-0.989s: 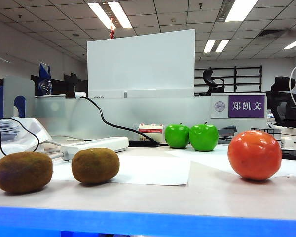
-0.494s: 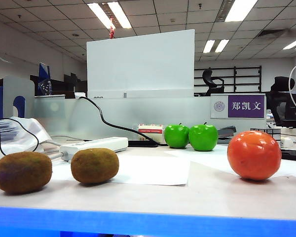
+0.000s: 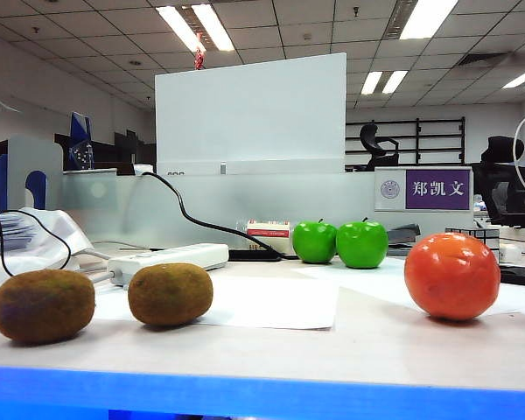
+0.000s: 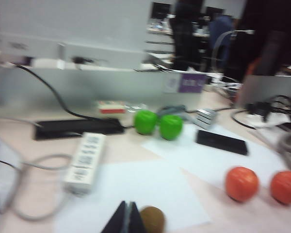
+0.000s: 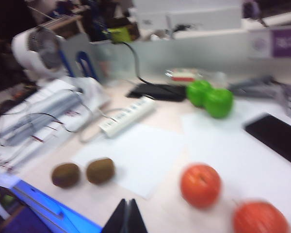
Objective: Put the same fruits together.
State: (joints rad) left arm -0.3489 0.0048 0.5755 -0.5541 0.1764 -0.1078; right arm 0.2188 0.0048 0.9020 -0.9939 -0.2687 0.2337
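Observation:
Two fuzzy brown kiwis (image 3: 43, 304) (image 3: 170, 294) lie side by side at the table's front left. Two green apples (image 3: 315, 241) (image 3: 362, 243) touch each other farther back. An orange-red fruit (image 3: 452, 275) sits at the front right; the right wrist view shows two of them (image 5: 200, 185) (image 5: 260, 219) close together. Neither arm shows in the exterior view. My left gripper (image 4: 127, 218) is shut and empty, held high above the table. My right gripper (image 5: 126, 216) is shut and empty, high over the table's front edge.
A white power strip (image 3: 166, 257) with cables lies behind the kiwis. White paper sheets (image 3: 271, 302) cover the middle. A black phone (image 4: 221, 141) and a mirrored cube (image 4: 206, 116) sit to the right of the apples. The table's front edge (image 3: 262, 394) is blue.
None of the fruits has moved in the exterior view, and no arm has come into it.

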